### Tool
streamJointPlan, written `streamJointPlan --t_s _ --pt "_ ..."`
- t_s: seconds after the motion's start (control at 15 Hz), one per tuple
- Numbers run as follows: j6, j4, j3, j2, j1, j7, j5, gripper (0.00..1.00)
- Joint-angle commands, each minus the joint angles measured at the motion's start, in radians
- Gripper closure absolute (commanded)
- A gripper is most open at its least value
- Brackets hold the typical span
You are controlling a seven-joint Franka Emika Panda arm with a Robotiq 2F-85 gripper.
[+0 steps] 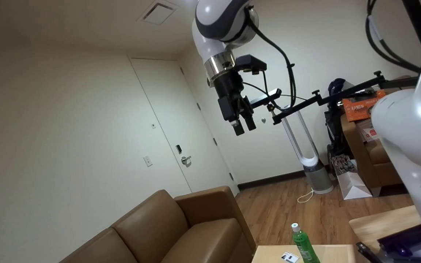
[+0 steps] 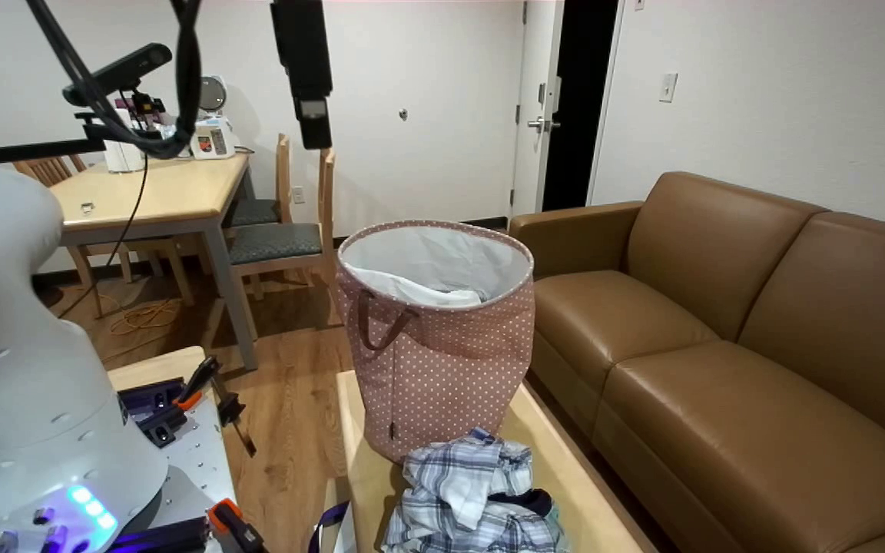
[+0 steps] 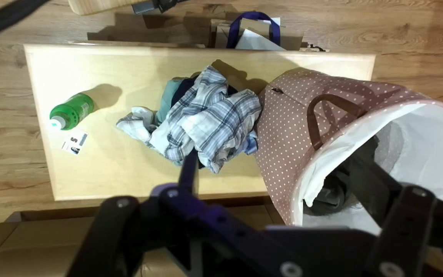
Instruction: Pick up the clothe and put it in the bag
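Observation:
The cloth (image 3: 214,119) is a crumpled blue, white and grey plaid piece on a pile with green and dark fabric. It lies on the light wood table beside the bag, and also shows in an exterior view (image 2: 458,491). The bag (image 3: 283,127) is dusty pink with white dots, a white lining and a brown handle; it stands upright with its top open in an exterior view (image 2: 442,376). Dark fabric (image 3: 327,196) shows inside it. My gripper (image 1: 244,128) is open and empty, high above the table; its fingers stand wide apart in the wrist view (image 3: 279,152).
A green bottle (image 3: 71,111) and a small card (image 3: 74,141) lie towards the table's (image 3: 102,181) other end. A brown sofa (image 2: 642,315) runs along one long side. A paper bag with purple handles (image 3: 254,34) stands on the floor opposite.

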Motion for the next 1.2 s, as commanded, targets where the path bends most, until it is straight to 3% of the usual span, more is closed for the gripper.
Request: streamJointPlan --t_s 0.0,0.27,0.53,0.67,1.0,1.13 --pt "0.03 0.087 0.044 0.139 0.023 0.02 -0.006 0.0" --pt "0.066 0.13 0.069 0.31 0.056 0.017 0.015 0.0" --pt "0.075 0.099 0.094 0.446 0.08 0.02 0.043 0.0" --pt "0.121 0.085 0.111 0.475 0.079 0.039 0.033 0.0" --pt "0.108 0.082 0.107 0.471 0.072 0.013 0.024 0.0" --pt "0.162 0.063 0.111 0.467 0.075 0.03 0.037 0.0"
